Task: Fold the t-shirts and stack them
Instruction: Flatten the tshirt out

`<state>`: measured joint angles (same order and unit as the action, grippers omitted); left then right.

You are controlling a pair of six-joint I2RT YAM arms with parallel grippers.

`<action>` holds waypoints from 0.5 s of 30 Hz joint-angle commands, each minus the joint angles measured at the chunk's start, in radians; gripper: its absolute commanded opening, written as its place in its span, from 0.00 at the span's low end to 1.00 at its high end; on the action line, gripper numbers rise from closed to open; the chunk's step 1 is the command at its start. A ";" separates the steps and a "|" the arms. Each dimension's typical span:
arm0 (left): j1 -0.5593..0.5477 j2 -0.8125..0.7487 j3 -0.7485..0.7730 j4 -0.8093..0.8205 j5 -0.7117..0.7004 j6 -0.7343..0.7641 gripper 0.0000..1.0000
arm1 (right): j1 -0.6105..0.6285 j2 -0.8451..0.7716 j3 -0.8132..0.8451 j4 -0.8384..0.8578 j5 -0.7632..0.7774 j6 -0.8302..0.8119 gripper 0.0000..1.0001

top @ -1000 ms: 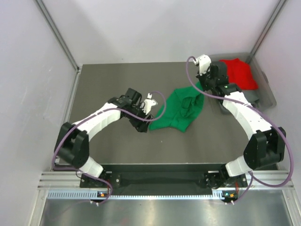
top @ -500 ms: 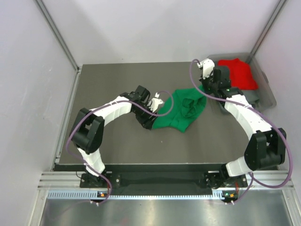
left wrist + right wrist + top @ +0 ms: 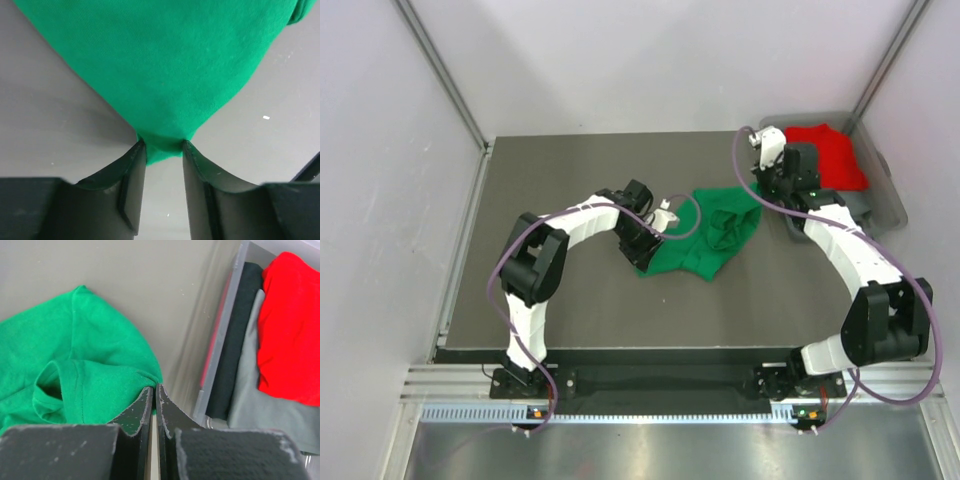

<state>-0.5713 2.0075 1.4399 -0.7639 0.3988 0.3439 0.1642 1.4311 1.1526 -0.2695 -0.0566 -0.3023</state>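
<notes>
The green t-shirt (image 3: 705, 235) lies crumpled on the dark table, right of centre. My left gripper (image 3: 645, 258) is at its near left corner. In the left wrist view the fingertips (image 3: 137, 150) are closing on that corner of the green cloth (image 3: 165, 60), which tapers into my left gripper (image 3: 164, 145). My right gripper (image 3: 758, 197) is at the shirt's far right edge. In the right wrist view my right gripper (image 3: 154, 386) is shut on a fold of the green shirt (image 3: 75, 355). The red t-shirt (image 3: 825, 155) lies in the bin and also shows in the right wrist view (image 3: 290, 325).
A clear plastic bin (image 3: 890, 200) stands at the back right corner, just right of my right gripper. Its wall (image 3: 223, 342) is close to the fingers. It also holds a dark cloth (image 3: 235, 340) and a grey cloth (image 3: 255, 400). White walls enclose the table.
My left arm has swung right and its gripper has moved onto the shirt's left corner. My right wrist has shifted right toward the bin, drawing the shirt's right edge with it.
</notes>
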 commanded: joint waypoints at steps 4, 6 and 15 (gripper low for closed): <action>-0.002 -0.065 0.011 -0.063 0.032 0.032 0.05 | -0.032 -0.047 0.013 0.042 -0.045 0.020 0.00; -0.001 -0.111 -0.015 -0.061 0.017 0.040 0.00 | -0.031 -0.058 0.013 0.038 -0.052 0.023 0.00; 0.065 -0.499 -0.124 -0.069 -0.136 0.092 0.00 | -0.032 -0.233 0.036 -0.028 -0.138 -0.018 0.00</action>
<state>-0.5472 1.6756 1.3243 -0.8043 0.3260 0.3904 0.1410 1.3220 1.1522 -0.3161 -0.1356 -0.2958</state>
